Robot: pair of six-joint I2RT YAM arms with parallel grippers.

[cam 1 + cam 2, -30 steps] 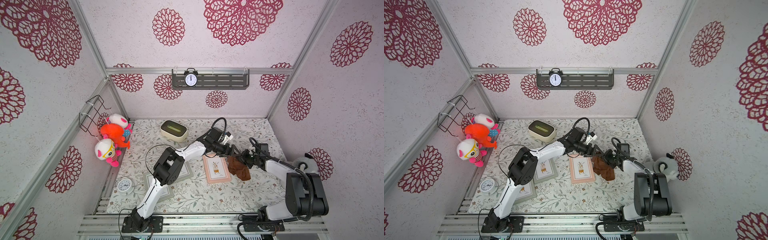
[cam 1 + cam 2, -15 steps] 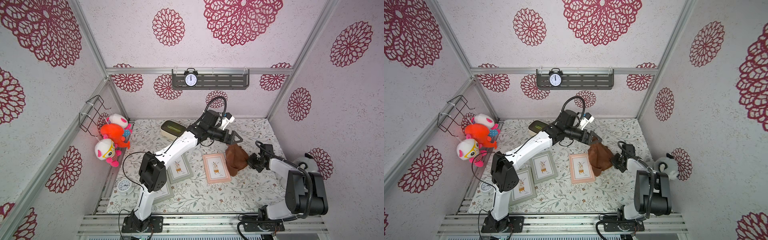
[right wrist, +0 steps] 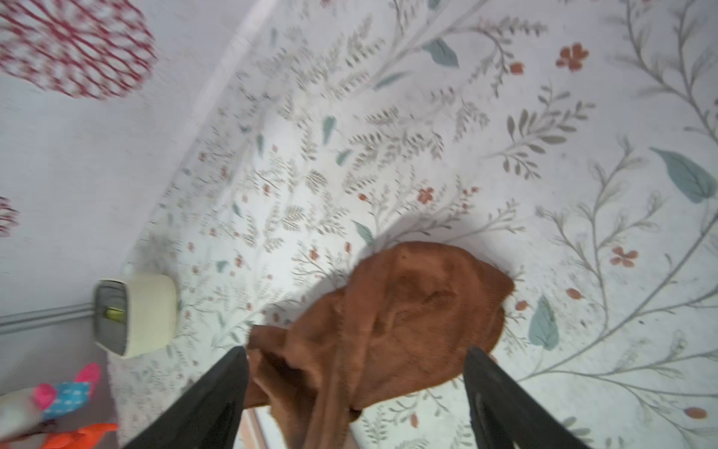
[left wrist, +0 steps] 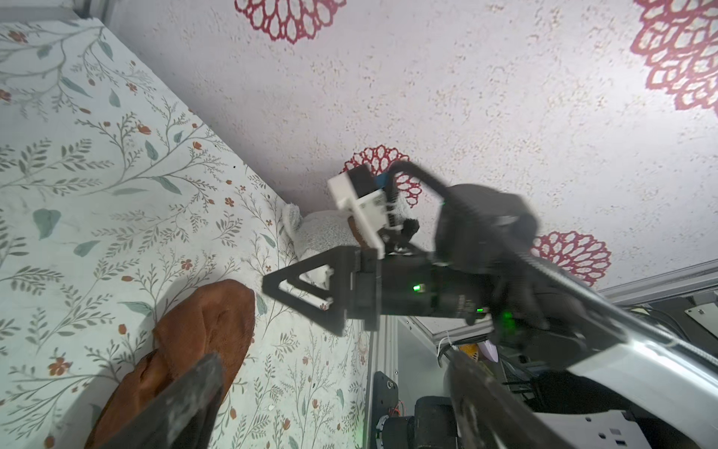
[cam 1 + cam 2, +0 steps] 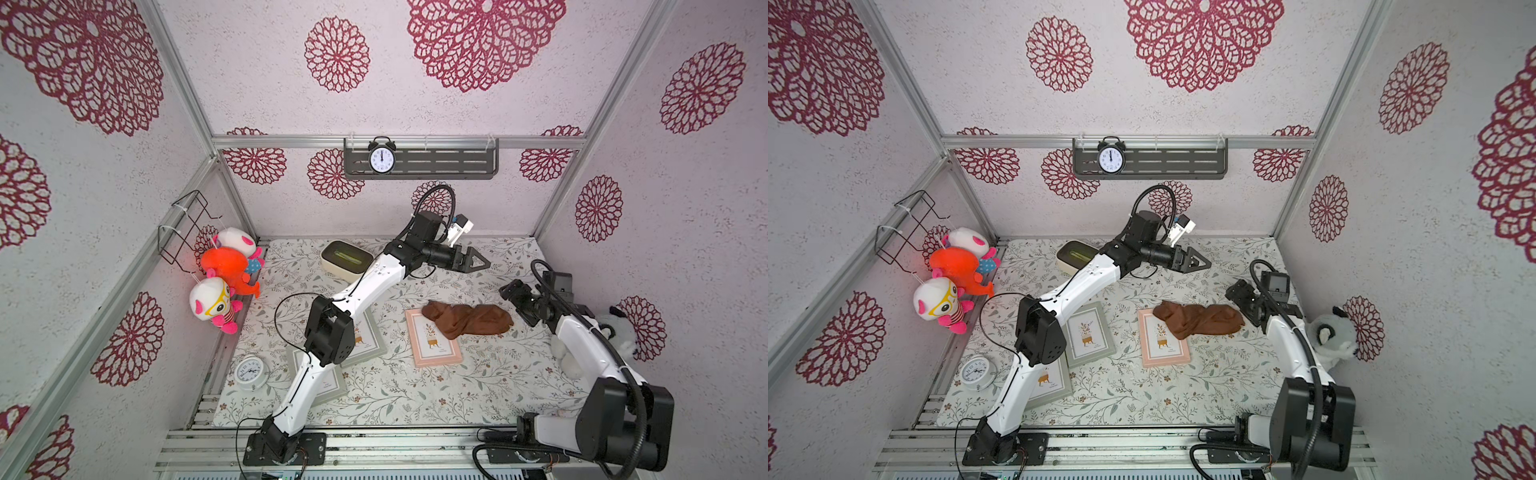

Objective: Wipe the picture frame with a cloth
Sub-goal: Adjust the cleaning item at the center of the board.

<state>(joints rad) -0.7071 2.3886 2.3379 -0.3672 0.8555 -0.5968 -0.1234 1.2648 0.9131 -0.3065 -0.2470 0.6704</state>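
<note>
You have one soft, rust-brown cloth (image 5: 469, 320) lying rumpled on the floral-print table (image 5: 490, 386). Its long axis runs side to side across the table. One end is draped over the back right corner of the pink-rimmed picture frame (image 5: 434, 349), and the other end points at your right pincer (image 5: 515, 303). That pincer is raised above the table, just off the cloth's end, with its jaws spread wide and grasping nothing; its wrist view shows the fabric lying just ahead, between the fingertips. Your left pincer (image 5: 478, 259) hangs above the table toward the back wall, also spread and empty, and well apart from the cloth. I judge the right arm the nearer one for a pick-up along that axis. Count three frames in all: the pink one and two grey-green frames (image 5: 1090, 334) beside the left arm.
</note>
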